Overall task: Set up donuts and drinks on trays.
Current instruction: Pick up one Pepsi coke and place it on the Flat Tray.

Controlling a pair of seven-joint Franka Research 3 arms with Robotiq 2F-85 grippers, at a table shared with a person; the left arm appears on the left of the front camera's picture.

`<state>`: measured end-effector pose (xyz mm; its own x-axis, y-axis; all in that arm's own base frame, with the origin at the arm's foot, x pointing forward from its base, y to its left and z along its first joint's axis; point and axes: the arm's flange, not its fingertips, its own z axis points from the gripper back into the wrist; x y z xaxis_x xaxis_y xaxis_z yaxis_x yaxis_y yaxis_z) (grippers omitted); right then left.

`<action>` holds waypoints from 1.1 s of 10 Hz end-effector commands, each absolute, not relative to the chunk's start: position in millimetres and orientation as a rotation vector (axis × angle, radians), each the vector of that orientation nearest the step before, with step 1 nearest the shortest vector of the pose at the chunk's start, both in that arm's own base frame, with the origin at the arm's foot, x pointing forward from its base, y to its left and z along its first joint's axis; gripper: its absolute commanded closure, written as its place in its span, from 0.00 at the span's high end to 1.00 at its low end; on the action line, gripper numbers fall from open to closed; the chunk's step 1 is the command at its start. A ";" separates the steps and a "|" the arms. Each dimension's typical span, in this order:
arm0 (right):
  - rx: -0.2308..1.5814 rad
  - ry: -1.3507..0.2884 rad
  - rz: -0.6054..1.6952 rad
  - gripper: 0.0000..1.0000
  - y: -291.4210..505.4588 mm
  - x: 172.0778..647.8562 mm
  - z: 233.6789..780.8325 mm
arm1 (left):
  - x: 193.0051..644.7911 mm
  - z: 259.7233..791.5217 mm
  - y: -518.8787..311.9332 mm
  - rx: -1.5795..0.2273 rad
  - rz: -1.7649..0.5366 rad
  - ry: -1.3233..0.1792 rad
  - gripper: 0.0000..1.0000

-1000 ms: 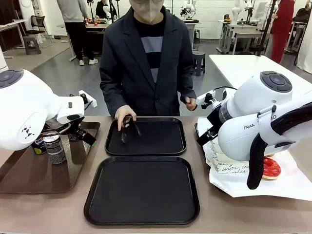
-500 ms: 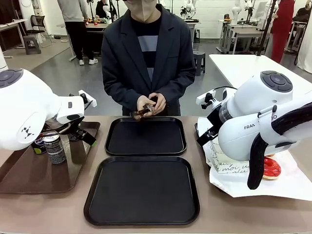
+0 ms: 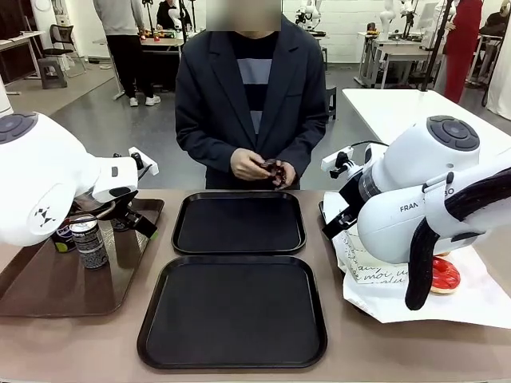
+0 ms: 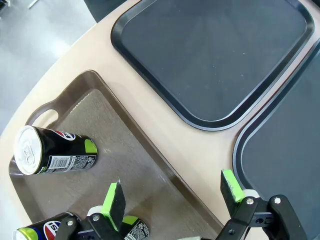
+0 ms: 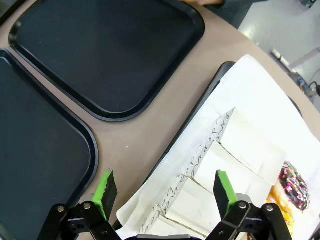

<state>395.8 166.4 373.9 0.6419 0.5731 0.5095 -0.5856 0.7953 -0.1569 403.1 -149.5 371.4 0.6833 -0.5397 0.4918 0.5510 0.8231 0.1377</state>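
Two black trays lie in the middle of the table, the far one and the near one, both bare. Slim dark cans stand on a brown tray at the left. My left gripper hangs open above that tray's edge, near a green-based can and a Pepsi can. At the right, my right gripper is open over white script-printed sleeves, with nothing between its fingers. A red-glazed donut and a sprinkled donut lie on the paper.
The person stands at the far side, both hands together at the waist around a small dark object. White paper covers a dark tray at the right. Bare tabletop separates the brown tray from the black trays.
The person lifted a dark object off the far tray and now holds it in both hands at the waist. Neither arm has moved.
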 end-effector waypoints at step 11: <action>-0.079 -0.256 0.644 1.00 113.9 306.3 478.6 | 295.8 490.1 -93.0 -0.027 -0.751 -0.210 1.00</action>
<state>294.0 111.3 486.0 0.7647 0.6146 0.1938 -0.5978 0.7888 -0.1428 293.1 -91.5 498.8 0.6992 -0.6835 0.2096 0.6793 0.7265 0.1034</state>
